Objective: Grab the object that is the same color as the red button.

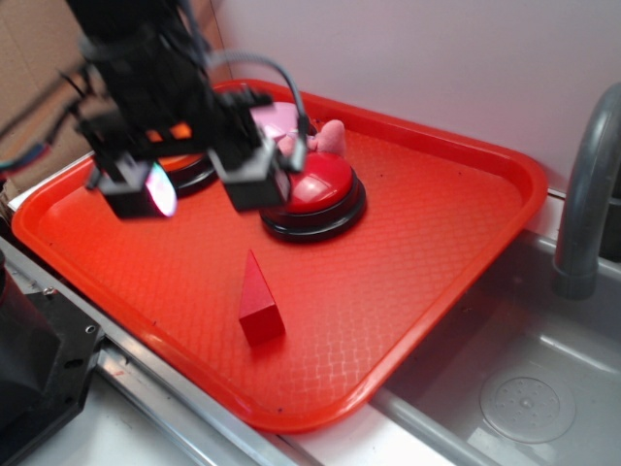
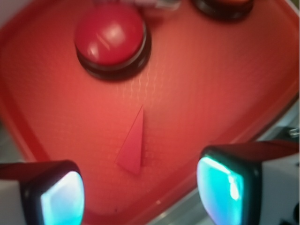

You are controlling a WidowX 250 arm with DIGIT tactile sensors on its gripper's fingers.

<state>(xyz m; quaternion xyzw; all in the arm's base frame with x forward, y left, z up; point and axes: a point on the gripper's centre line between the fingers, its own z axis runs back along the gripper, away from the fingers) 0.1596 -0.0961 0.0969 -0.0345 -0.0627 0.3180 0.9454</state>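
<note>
A small red wedge block (image 1: 259,299) with a pointed top stands on the red tray (image 1: 437,223), near its front. In the wrist view the block (image 2: 133,143) lies between and just ahead of my fingers. The red domed button (image 1: 322,183) on a black base sits behind it, also in the wrist view (image 2: 109,35). My gripper (image 1: 206,189) is open and empty, held above the tray to the left of the red button and up-left of the block. Its fingertips (image 2: 63,197) glow cyan in the wrist view.
An orange-topped button (image 1: 184,165) sits behind my gripper, partly hidden. A pink soft object (image 1: 328,138) lies behind the red button. A grey sink basin (image 1: 524,388) and faucet (image 1: 587,184) are to the right.
</note>
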